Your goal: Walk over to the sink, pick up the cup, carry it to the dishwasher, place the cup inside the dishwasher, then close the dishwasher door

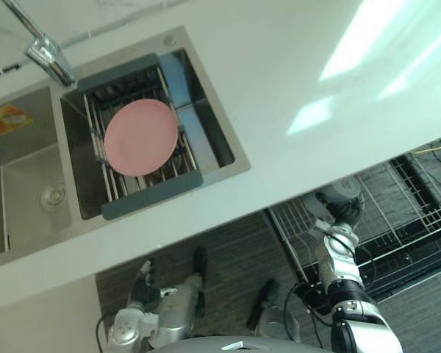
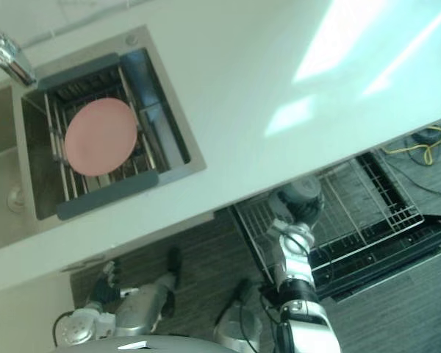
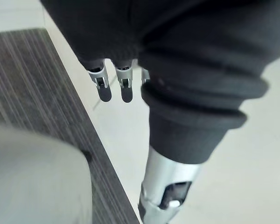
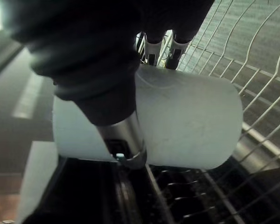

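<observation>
user1: Right hand has thumb and fingers curled round the pale grey cylindrical cup, held sideways over the open dishwasher's wire rack.
user2: yep, and left hand hangs low near the dark striped floor, fingers straight and loose, holding nothing.

Fingertips of the right hand vanish behind the cup; the faucet is cropped.

The plate is plain pink, its rack slate-grey, the sink steel-grey and the counter white. The floor is dark grey with fine streaks (like wood grain). The cup is plain white, the dishwasher rack pale wire on black.
</observation>
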